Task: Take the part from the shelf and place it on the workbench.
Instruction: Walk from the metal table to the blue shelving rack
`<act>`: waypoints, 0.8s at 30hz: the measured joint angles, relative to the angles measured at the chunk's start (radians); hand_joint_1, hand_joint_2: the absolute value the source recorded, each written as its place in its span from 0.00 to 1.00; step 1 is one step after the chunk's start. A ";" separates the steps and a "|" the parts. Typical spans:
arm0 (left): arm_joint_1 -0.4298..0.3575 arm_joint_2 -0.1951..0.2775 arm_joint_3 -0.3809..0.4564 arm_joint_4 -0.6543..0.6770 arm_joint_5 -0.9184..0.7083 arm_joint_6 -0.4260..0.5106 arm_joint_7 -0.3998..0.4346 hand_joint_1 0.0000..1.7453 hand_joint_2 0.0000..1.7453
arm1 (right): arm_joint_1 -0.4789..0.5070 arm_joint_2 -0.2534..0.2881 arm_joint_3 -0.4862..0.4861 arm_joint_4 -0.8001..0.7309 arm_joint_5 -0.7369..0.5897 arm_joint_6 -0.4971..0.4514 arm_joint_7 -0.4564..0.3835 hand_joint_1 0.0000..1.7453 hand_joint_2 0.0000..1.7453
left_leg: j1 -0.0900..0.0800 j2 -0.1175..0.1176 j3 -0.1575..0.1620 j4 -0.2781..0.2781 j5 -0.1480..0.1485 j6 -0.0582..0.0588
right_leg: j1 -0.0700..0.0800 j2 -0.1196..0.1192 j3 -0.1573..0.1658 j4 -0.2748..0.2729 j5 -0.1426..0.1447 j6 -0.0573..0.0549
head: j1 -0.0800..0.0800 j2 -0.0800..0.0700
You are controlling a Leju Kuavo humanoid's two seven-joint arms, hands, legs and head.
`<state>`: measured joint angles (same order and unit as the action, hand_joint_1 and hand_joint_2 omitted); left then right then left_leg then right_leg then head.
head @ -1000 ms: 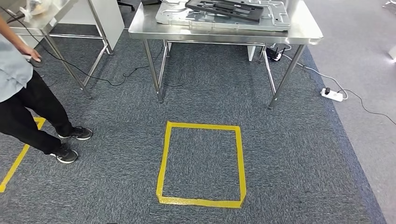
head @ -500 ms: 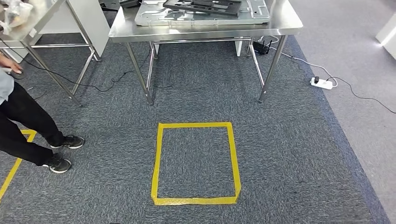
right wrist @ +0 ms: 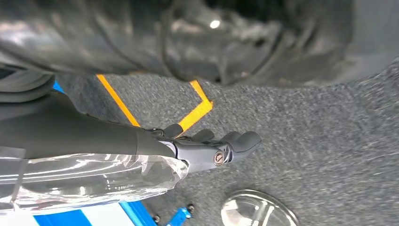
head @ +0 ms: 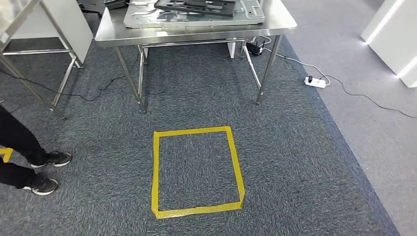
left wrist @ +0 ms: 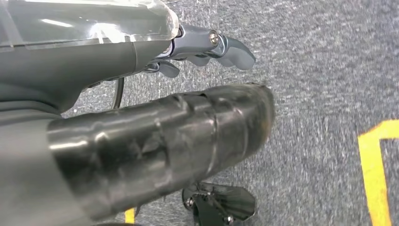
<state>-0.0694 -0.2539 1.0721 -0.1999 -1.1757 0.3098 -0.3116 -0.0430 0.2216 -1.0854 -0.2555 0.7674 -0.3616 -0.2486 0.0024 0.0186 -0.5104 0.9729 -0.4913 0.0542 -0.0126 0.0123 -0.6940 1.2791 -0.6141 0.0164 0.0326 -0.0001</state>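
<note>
Surface [head: 196,30]: brushed stainless steel, glossy, carrying a matt grey metal panel [head: 147,18] and a black matt plastic frame [head: 196,6]. Floor: rough grey-blue carpet [head: 295,162], glossy yellow tape [head: 155,172]. Left hand [left wrist: 207,47]: smooth grey plastic under a clear glossy film.

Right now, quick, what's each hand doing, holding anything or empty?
Left hand: holds nothing, fingers extended over the grey carpet; open.
Right hand: holds nothing, fingers extended and close together over the carpet; open.

Workbench [head: 196,30] at 12 o'clock, tape square [head: 195,172] before it (on carpet); power strip [head: 314,81] at 2 o'clock.
</note>
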 joint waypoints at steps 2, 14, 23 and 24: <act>0.000 0.000 0.001 0.000 0.000 0.000 0.000 0.00 0.00 | 0.002 0.000 0.000 0.000 0.003 0.000 0.001 0.00 0.00 | 0.000 0.016 -0.002 0.006 -0.003 -0.002 | -0.004 -0.006 0.009 -0.008 0.024 0.006 | 0.000 0.000; -0.002 -0.001 0.002 0.000 0.000 0.000 0.000 0.00 0.00 | 0.005 -0.001 0.008 0.000 0.012 0.002 0.006 0.00 0.00 | 0.005 -0.004 -0.086 0.231 -0.151 -0.061 | -0.007 -0.017 0.122 -0.250 0.127 -0.039 | -0.001 0.000; 0.000 0.000 0.002 0.000 0.000 0.001 -0.001 0.00 0.00 | 0.006 0.001 0.013 0.001 0.043 0.006 0.036 0.00 0.00 | 0.004 -0.062 -0.003 0.037 -0.030 -0.041 | -0.007 0.054 0.115 -0.247 0.137 -0.014 | -0.001 0.000; -0.001 0.000 0.002 0.000 0.000 0.001 -0.001 0.00 0.00 | 0.008 0.002 0.015 0.001 0.050 0.008 0.044 0.00 0.00 | 0.005 -0.057 -0.003 0.035 -0.027 -0.034 | -0.008 0.060 0.113 -0.249 0.140 -0.007 | -0.001 0.000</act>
<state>-0.0701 -0.2544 1.0742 -0.1999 -1.1754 0.3105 -0.3123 -0.0352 0.2235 -1.0705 -0.2544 0.8177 -0.3541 -0.2047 0.0073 -0.0379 -0.5131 1.0075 -0.5178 0.0199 -0.0202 0.0722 -0.5806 1.0302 -0.4744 0.0097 0.0318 0.0000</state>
